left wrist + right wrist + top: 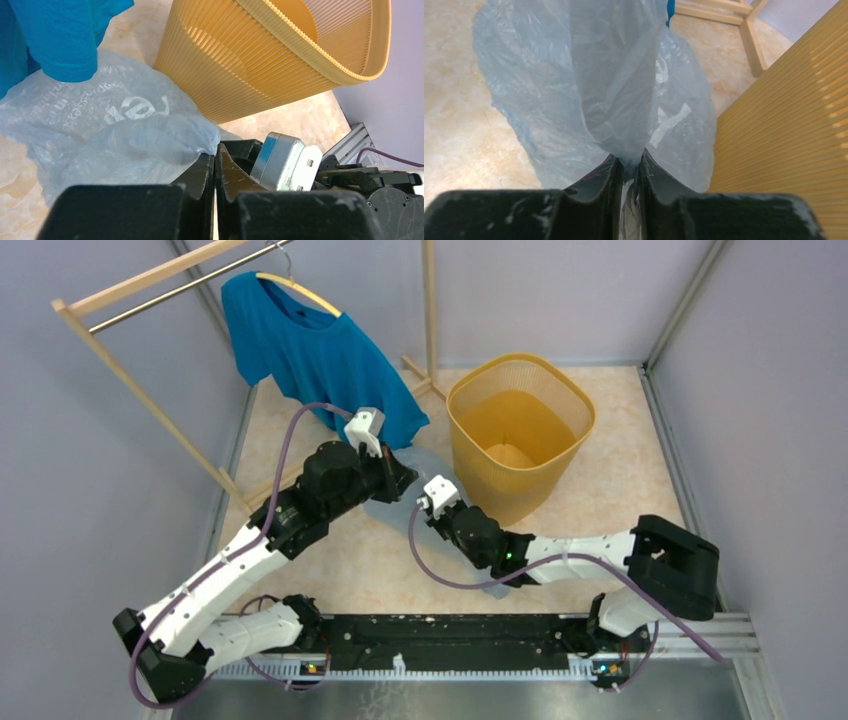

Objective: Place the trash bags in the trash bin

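The trash bag (420, 462) lay on the desk (620, 470) at centre frame in the top view, its long axis running from the T-shirt (320, 360) hem at upper left down to lower right beneath the right arm; the trash bin (490, 485) stood upright just right of it, mouth up, the bag outside it; the left pincer (215, 162) was closed on the bag's bunched edge; the right pincer (629, 165) gripped a fold that rose up its frame.
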`<state>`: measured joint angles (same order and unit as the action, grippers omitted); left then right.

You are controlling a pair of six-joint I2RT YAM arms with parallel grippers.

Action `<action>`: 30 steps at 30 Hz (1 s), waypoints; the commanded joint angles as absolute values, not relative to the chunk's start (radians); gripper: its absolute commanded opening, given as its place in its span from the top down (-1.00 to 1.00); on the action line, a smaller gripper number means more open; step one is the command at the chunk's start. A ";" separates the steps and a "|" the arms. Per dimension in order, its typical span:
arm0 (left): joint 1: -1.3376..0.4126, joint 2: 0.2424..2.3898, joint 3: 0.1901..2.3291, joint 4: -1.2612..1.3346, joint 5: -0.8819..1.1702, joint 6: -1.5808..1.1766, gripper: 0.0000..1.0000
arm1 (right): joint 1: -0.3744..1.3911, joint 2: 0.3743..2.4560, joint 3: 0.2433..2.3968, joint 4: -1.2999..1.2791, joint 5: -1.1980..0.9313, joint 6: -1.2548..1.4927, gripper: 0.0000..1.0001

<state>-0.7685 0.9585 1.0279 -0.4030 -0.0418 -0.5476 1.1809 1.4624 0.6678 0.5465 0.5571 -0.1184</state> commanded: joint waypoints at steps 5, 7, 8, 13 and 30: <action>-0.769 0.910 1.093 -0.400 -0.104 -0.463 -0.31 | 1.187 1.383 0.731 0.540 0.408 0.015 1.00; -0.769 0.875 1.129 -0.425 -0.144 -0.428 -0.71 | 1.182 1.327 0.756 0.486 0.364 0.052 1.00; -0.769 0.856 1.149 -0.431 -0.157 -0.405 -0.85 | 1.179 1.294 0.771 0.461 0.350 0.064 1.00; -0.769 0.741 1.233 -0.414 -0.232 -0.292 -0.97 | 1.128 1.146 0.897 0.284 0.327 0.108 1.00; -0.769 0.667 1.202 -0.406 -0.399 -0.236 -0.97 | 1.100 1.077 1.760 -0.663 0.681 -0.188 1.00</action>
